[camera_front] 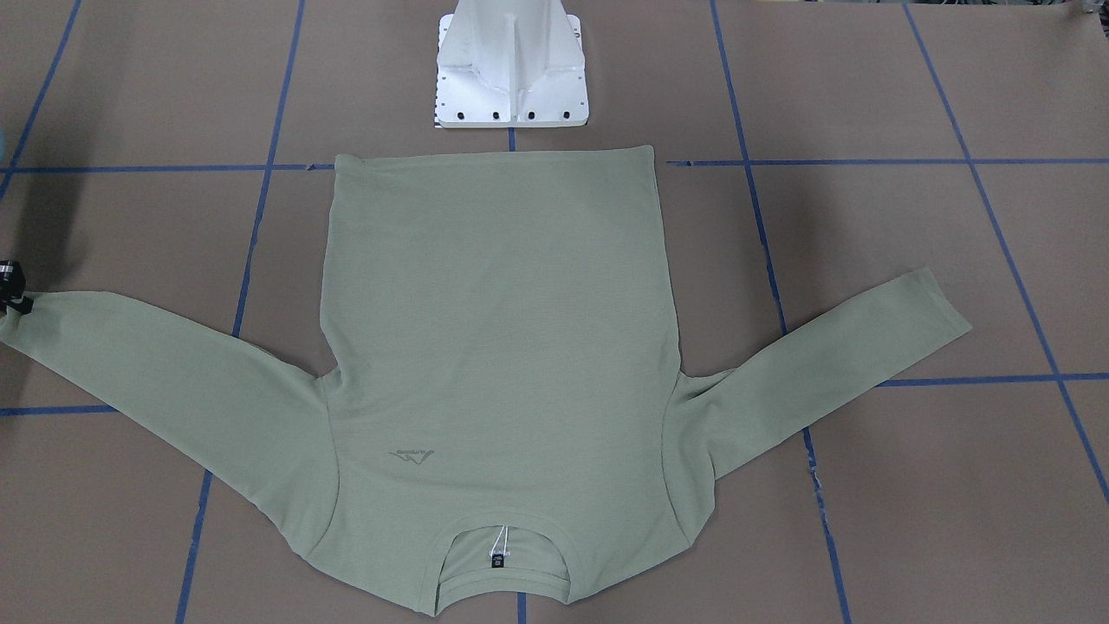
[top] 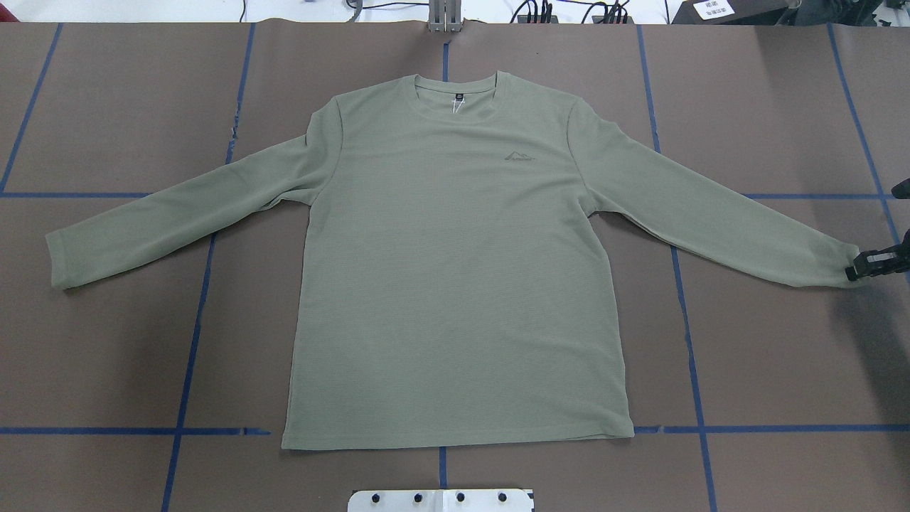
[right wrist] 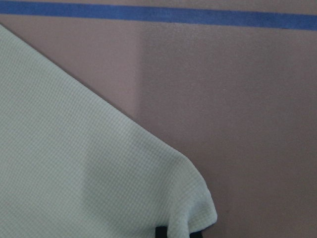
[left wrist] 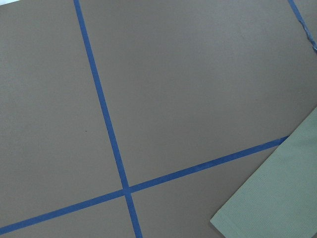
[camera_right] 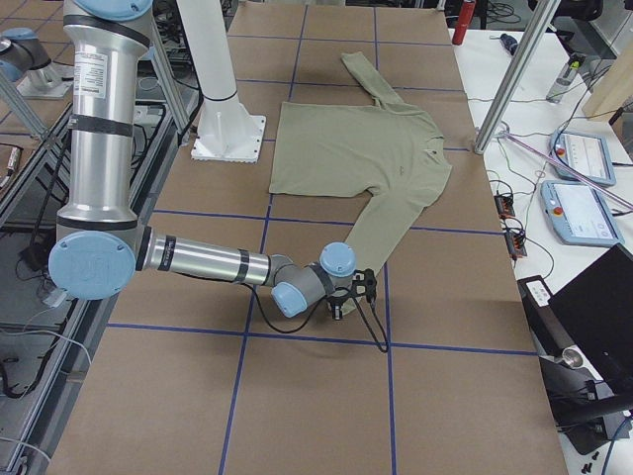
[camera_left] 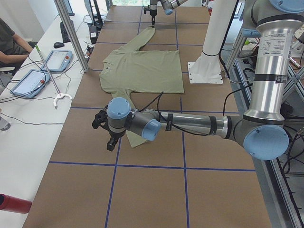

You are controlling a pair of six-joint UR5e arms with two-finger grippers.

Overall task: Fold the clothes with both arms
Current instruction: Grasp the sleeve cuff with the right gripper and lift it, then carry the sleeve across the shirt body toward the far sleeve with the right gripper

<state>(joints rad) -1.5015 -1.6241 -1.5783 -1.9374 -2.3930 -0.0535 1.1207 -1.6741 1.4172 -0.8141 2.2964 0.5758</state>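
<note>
The brown-papered table (top: 106,107), gridded with blue tape (left wrist: 104,114), has a white desk with tablets (camera_left: 57,59) along its far edge. The shirt (top: 455,270) lies flat, logo up, across the table's middle, hem toward the robot's edge and sleeves spread toward both ends. My right arm (camera_right: 198,259) reaches low to the right end, where the right gripper (top: 871,263) looks narrowed onto the right cuff (right wrist: 198,208). The left gripper (camera_left: 110,141) hovers by the left cuff (left wrist: 277,198); it is wide open. I judge the sleeves fold first, so I'd lift both cuffs just clear and carry them inward evenly, without dragging the body.
</note>
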